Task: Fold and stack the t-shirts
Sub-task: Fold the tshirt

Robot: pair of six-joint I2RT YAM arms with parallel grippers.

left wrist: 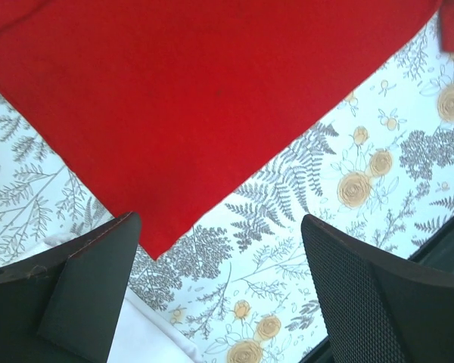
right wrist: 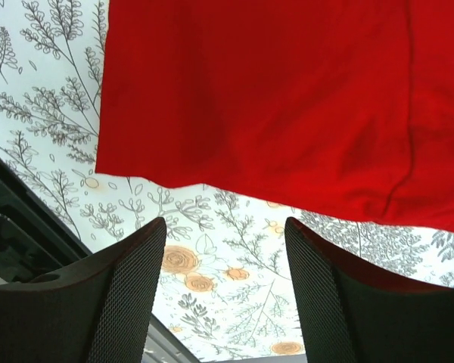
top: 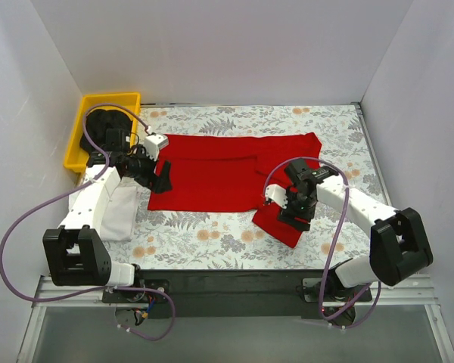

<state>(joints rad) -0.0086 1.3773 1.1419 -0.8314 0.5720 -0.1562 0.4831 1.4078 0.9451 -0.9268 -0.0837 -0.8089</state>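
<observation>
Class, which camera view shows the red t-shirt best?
The top external view: it shows almost the whole red t-shirt, spread on the floral cover. The left wrist view catches only one corner, the right wrist view only an edge.

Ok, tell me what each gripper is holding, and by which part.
Nothing is held. The left gripper stands open by a corner of the red t-shirt, the right gripper open by its sleeve; no cloth lies between their fingers.
</observation>
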